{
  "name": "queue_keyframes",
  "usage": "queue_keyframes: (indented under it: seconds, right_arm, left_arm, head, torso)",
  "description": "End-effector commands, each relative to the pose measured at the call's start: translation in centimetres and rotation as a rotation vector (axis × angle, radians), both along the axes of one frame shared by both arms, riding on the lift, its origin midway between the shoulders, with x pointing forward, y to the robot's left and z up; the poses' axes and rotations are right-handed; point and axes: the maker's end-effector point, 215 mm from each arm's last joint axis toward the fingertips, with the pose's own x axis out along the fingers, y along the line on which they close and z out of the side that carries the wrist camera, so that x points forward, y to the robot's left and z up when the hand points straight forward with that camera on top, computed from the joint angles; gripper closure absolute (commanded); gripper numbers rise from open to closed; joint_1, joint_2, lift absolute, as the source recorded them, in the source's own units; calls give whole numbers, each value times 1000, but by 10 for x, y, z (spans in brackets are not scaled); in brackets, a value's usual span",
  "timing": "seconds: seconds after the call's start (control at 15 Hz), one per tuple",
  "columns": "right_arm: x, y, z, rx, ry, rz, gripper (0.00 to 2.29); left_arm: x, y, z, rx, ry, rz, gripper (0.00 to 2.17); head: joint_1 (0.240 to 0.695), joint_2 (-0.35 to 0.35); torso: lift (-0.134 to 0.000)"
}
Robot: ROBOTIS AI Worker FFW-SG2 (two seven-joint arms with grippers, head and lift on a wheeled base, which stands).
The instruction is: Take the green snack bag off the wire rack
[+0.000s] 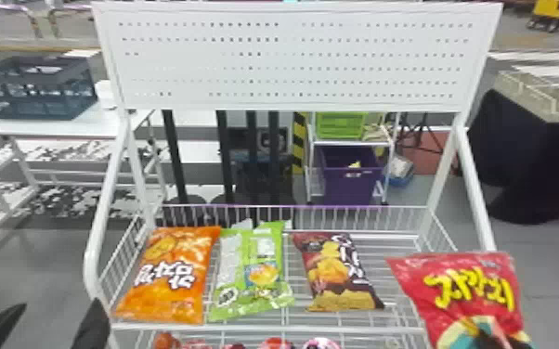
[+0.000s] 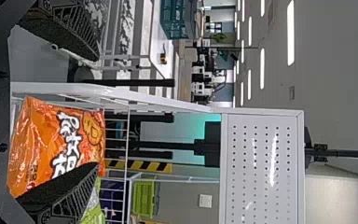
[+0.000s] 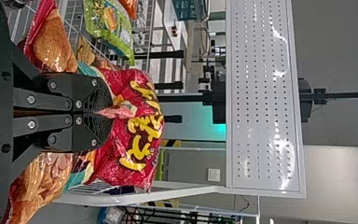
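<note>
Green snack bag (image 1: pixel 267 274) lies ungrasped on the wire rack (image 1: pixel 264 329), right of the wide-open left gripper (image 1: pixel 61 302), past the orange bag (image 1: pixel 172 274)! Reaching comes first, I'd say: clear orange, then pinch. Right gripper (image 3: pixel 109 112) clutches the red bag (image 3: pixel 116 161).

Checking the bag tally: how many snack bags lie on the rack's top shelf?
3: orange bag left, green bag middle, brown bag right. Red bag is in the right hand, not counted. More may hide underneath.

Head view looks down; wrist views share the panel (image 2: pixel 261 154).
</note>
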Motion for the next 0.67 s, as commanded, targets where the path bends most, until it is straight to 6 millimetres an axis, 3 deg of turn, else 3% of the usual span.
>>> queue_keyframes:
  seconds: [0.0,0.6]
  right_arm:
    - [0,0,2,3,-7,-2,2233]
    - [-1,-1,1,0,-4,-5,2233]
  left_arm:
    - [0,0,0,1,0,0,87]
    - [0,-7,0,-5,-5,-13,83]
  head:
    - [499,0]
    - [499,0]
  torso:
    - [0]
    - [0]
